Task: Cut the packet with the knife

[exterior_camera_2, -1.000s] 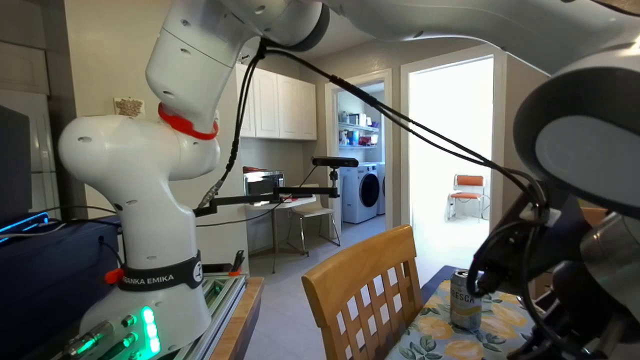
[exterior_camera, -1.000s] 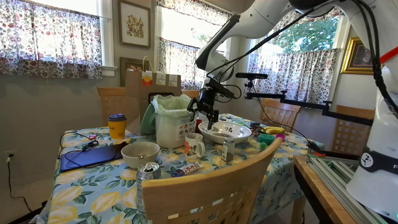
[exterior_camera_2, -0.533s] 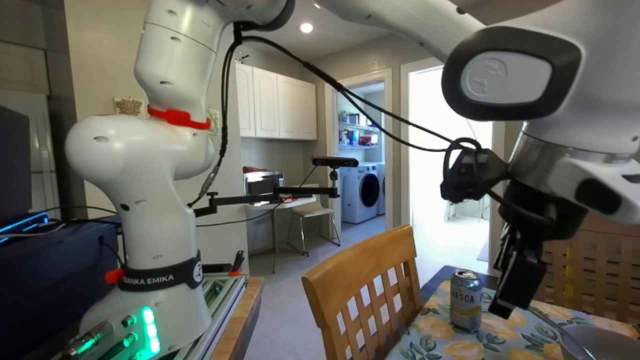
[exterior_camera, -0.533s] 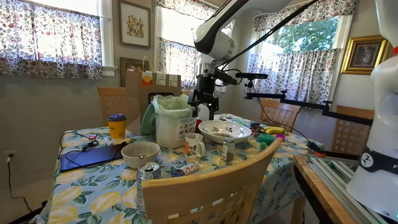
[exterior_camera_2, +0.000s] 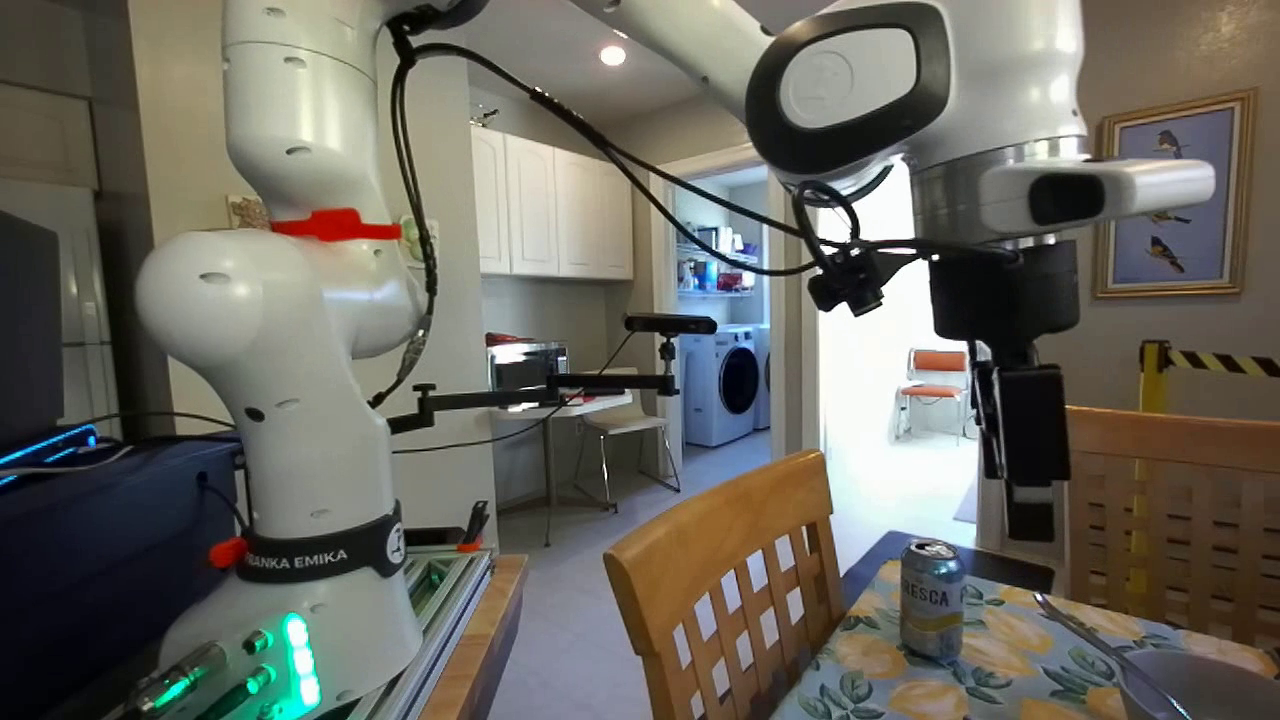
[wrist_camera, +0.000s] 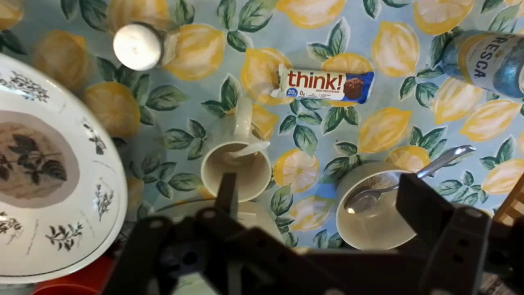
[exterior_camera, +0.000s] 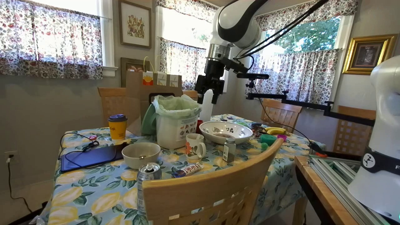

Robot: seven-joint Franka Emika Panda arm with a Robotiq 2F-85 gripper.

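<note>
Spread wide with nothing in its grip, the black two-fingered hand (wrist_camera: 321, 196) hangs well above the pale blue, lemon-patterned tabletop (wrist_camera: 305, 46), pointing down. Through the wrist view I can read the white, red and blue "think!" bar packet (wrist_camera: 325, 85), which lies flat on the tabletop, well apart from the hand. Near it I see a white, flower-painted mug (exterior_camera: 194, 151), upright, with a slim white piece (wrist_camera: 251, 149) leaning inside that I can't identify. An off-white round bowl (wrist_camera: 376, 235) sits near as well, holding a shiny metal spoon (wrist_camera: 444, 161) whose handle crosses the rim. Flanking the packet, one to each side, are a pale-lidded small glass jar (exterior_camera: 229, 152) and an upright silver-blue FRESCA can (wrist_camera: 477, 61). Farther out, the wrist view gives me a broad, leaf-sprigged white dish (wrist_camera: 90, 170), with the mug between it and the off-white bowl. In an exterior view I get the back of a light wooden chair (exterior_camera: 212, 190) rising in front of the packet, a green-lined white bin (exterior_camera: 170, 134) behind the mug, and a blue-lidded yellow cup (exterior_camera: 117, 129) well apart from the packet, past the off-white bowl.
</note>
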